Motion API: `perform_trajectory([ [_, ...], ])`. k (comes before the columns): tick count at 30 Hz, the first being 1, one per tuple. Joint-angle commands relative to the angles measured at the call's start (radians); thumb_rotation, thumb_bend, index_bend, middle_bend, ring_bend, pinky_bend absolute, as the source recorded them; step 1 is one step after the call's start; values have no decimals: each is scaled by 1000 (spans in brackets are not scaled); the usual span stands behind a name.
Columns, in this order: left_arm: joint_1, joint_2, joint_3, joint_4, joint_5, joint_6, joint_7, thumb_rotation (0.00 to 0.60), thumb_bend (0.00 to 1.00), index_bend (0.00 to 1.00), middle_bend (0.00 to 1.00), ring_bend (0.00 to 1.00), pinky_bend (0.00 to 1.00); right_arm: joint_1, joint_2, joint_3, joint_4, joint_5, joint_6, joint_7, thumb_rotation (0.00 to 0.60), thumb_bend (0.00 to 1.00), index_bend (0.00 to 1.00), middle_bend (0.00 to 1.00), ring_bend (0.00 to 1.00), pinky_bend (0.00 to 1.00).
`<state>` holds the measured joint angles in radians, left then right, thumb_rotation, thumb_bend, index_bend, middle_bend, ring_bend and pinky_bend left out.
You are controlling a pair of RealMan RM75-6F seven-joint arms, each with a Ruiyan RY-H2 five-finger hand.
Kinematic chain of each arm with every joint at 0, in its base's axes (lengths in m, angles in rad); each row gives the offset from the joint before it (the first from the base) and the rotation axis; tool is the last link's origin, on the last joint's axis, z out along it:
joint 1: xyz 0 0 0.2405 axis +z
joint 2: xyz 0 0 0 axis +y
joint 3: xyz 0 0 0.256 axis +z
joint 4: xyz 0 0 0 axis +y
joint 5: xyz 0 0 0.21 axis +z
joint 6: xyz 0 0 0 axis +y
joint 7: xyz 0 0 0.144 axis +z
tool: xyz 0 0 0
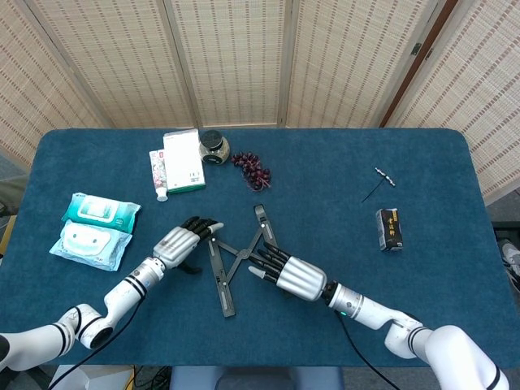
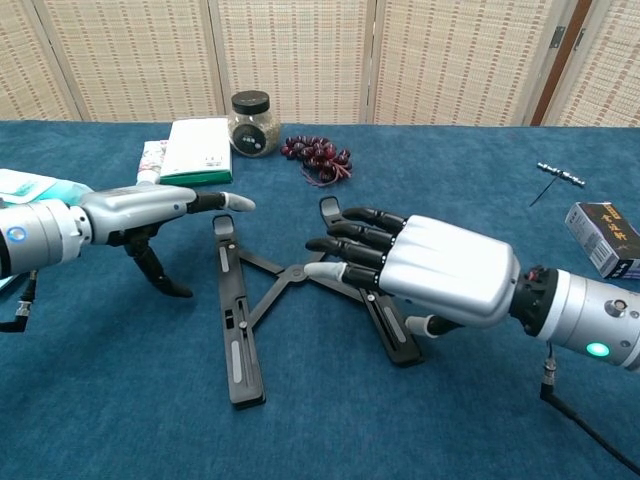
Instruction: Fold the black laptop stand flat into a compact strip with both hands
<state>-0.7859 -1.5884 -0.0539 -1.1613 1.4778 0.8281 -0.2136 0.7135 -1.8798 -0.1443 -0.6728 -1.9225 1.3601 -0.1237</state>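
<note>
The black laptop stand (image 2: 262, 300) lies unfolded on the blue counter (image 1: 325, 162), near its middle, its two long bars splayed apart and joined by crossed links. The left robot hand (image 2: 150, 215) reaches in from the left with its fingers (image 2: 225, 202) stretched out flat above the upper end of the left bar and its thumb pointing down to the cloth beside that bar; it holds nothing, and whether the fingertips touch the bar is hard to judge from either view. The right robot hand (image 2: 430, 265) hovers palm down over the right bar, its fingers (image 2: 345, 250) slightly spread and extended toward the crossed links, covering much of that bar without gripping it. Along the far side of the counter sit a white and green box (image 1: 184, 160), a toothpaste tube (image 1: 158, 175) just beside it, a small glass jar with a black lid (image 1: 214, 148) and a bunch of dark grapes (image 1: 253, 170). Two packs of wet wipes (image 1: 92, 229) lie at the left edge. To the right, well apart from the stand, are a corkscrew (image 1: 380, 182) and a small dark box (image 1: 390, 228).
</note>
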Motion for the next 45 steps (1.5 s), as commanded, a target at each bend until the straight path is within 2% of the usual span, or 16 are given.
perform_trajectory([
  [1,-8,-13,-2,17,1,-5,-17,600,146,28,77,72,0,1,-5,0,4,1,2,0,600,0,0,0,0,0],
  [30,-56,-100,-18,122,-9,-22,-98,600,146,28,75,72,0,17,-42,4,37,15,17,4,600,0,0,0,0,0],
  [45,-72,-107,-23,119,-19,-34,-109,600,146,28,75,72,0,33,-101,9,118,12,50,11,600,0,0,0,0,0],
])
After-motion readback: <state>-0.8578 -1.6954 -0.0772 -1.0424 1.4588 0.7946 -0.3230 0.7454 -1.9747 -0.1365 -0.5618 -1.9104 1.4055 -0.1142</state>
